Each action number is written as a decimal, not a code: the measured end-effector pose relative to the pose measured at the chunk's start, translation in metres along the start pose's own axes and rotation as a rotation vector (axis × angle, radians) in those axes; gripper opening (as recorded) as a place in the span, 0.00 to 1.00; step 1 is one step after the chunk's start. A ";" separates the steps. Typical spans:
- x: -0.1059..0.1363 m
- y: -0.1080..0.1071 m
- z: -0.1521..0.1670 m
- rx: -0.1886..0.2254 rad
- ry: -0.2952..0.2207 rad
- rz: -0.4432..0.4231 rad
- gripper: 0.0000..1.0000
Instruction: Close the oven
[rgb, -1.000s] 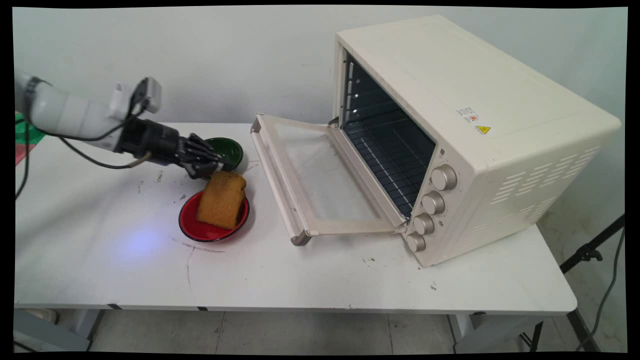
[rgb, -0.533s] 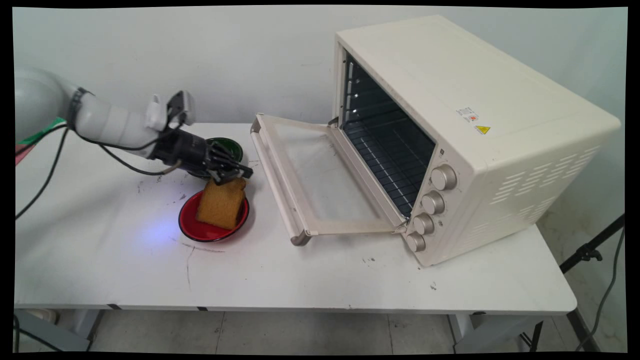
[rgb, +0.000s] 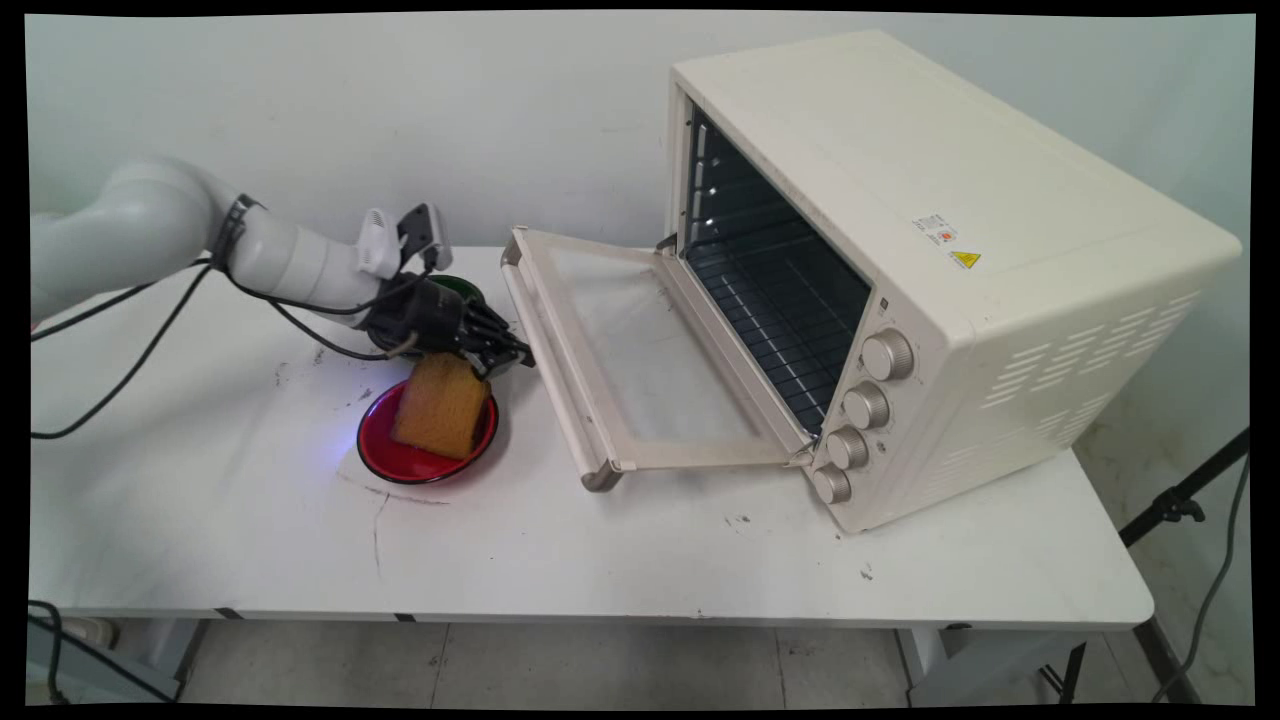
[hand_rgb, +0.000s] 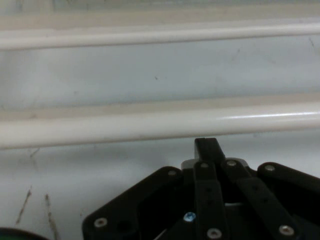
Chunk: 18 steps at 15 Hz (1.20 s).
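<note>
From the main view I saw the gripper (rgb: 505, 352) low over the table (rgb: 640, 560), its tip just above the top edge of the slice of bread (rgb: 441, 404), which stood leaning on the red plate (rgb: 395, 462). The green bowl (rgb: 460, 292) lay at about 12 o'clock from the plate, mostly behind the gripper. At 3 o'clock from the plate stood the cream toaster oven (rgb: 930, 270), its glass door (rgb: 630, 360) folded down flat toward the bread. The gripper's tip was near the door's handle edge (rgb: 545, 350), apart from it.

In the hand view I saw the fingers (hand_rgb: 207, 150) drawn together to a single tip, nothing between them. Ahead lay the door's pale handle bar (hand_rgb: 160, 125) running across, a bit of green bowl (hand_rgb: 20, 234) at 7 o'clock.
</note>
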 end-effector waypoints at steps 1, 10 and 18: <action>0.001 0.000 0.004 0.001 -0.002 0.000 0.00; 0.015 -0.001 0.034 0.000 -0.003 -0.003 0.00; 0.034 0.001 0.027 -0.003 0.028 -0.004 0.00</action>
